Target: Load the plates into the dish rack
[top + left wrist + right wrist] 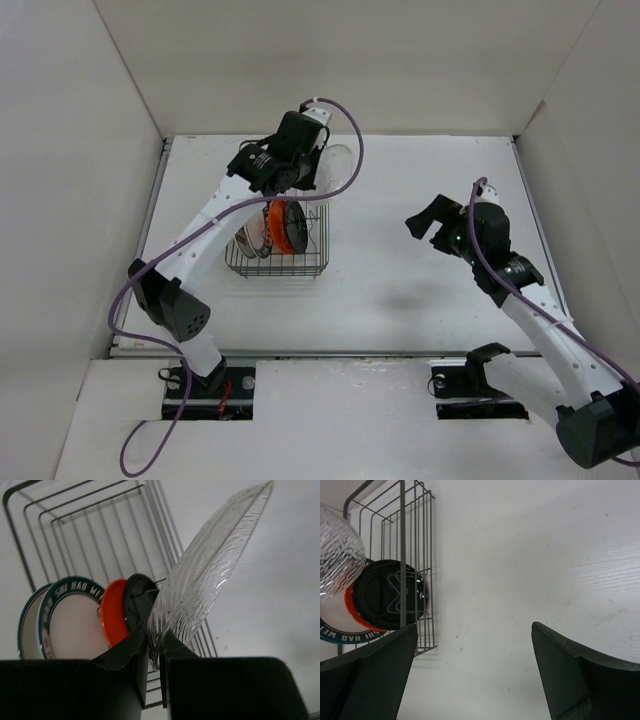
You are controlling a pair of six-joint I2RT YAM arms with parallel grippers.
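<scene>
While left tool (pixel 154 652) pinches clear glass plate (pixel 210 570) by its rim over dish rack (pixel 280 268) | right tool (pixel 474 630) spread wide, empty | step: likely slotting final plate | next: lower upright beside black plate (pixel 387 595)

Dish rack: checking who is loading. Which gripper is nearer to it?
Left. The left gripper is at the far end of the dish rack, shut on the clear glass plate. The right gripper hangs open, well off to its right.

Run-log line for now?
left end effector: shut on clear glass plate | right end effector: open, empty | dish rack: orange plate, black plate
</scene>
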